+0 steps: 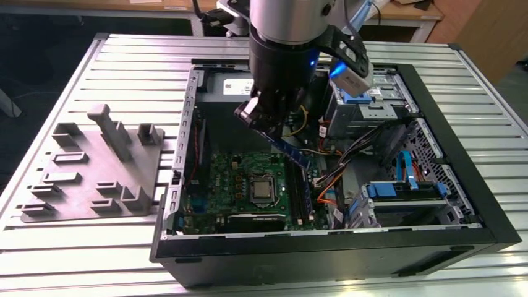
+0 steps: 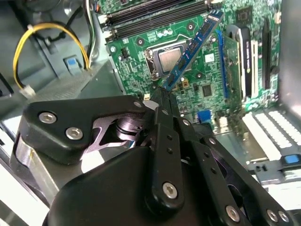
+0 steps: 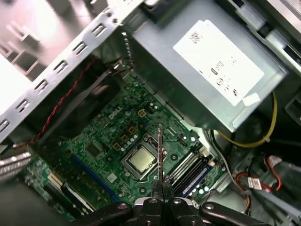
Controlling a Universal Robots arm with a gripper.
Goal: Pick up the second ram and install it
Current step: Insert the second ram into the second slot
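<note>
- Since the ram (image 2: 194,44) was clamped by one end between the shut fingers of the pincer (image 2: 162,93) and hung clear of every surface, the pick-up part of the task looked done.
- In the exterior view the ram hung tilted inside the open case (image 1: 330,263). It was well above the motherboard (image 1: 235,179) and the processor (image 1: 262,190), touching neither.
- The grey tray (image 1: 91,179) lay on the bench (image 1: 74,253) at the exterior view's left, well apart from the case and from the arm.
- In the first wrist view the ram showed edge-on as a thin line over the board. The memory slots (image 3: 192,170) lay just beside that line, not under it.
- In the second wrist view the ram's free end pointed up towards the slots but stopped short of them, with the strip slanted across the board instead of lying along a slot.
- Whether any slot already held a strip, I could not tell.
- By my reading the install part was not done: the ram sat in no slot, was not lined up with one, and its whole weight was carried by the pincer's grip.
</note>
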